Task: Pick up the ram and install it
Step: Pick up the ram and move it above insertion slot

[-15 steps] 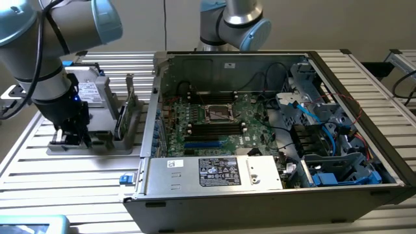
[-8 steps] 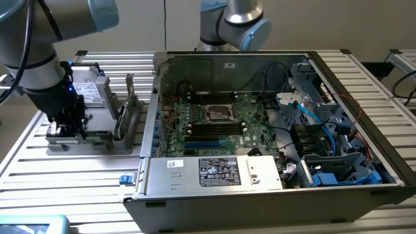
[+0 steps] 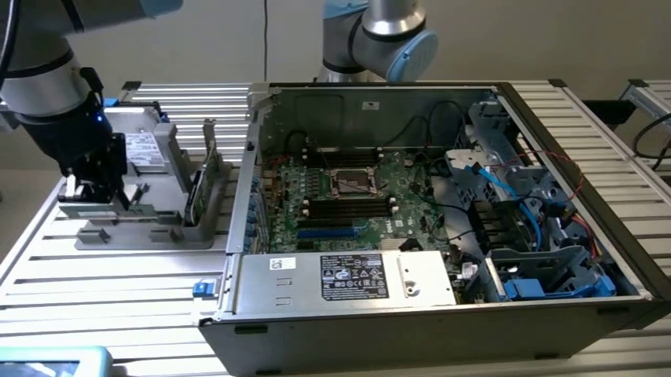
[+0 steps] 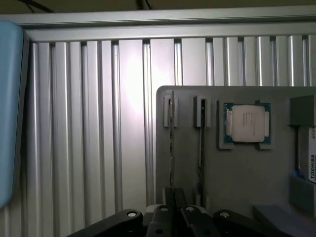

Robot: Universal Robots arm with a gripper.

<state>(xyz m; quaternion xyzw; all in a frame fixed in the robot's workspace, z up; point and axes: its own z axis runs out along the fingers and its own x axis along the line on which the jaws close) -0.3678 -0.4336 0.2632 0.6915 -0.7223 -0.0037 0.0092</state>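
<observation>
The ram (image 4: 171,143) is a slim green stick held on edge in my gripper, just clear of its slot in the grey holder tray (image 4: 237,173). My gripper (image 4: 174,191) is over about the middle of it, with its black fingers (image 4: 169,195) shut on the stick's thin edge. A second stick (image 4: 201,148) of the same kind stands in the neighbouring slot. In the exterior view, my gripper (image 3: 89,195) is down at the holder tray (image 3: 157,236) on the exterior view's left, and the ram (image 3: 131,210) shows as a pale green bar below it.
The open computer case (image 3: 441,314) lies to the exterior view's right, with the motherboard (image 3: 346,196) and its black slots (image 3: 346,208) exposed. A taller green card (image 3: 199,188) stands in the tray. A square silver processor (image 4: 247,123) and a hard drive (image 4: 308,163) also sit on the tray.
</observation>
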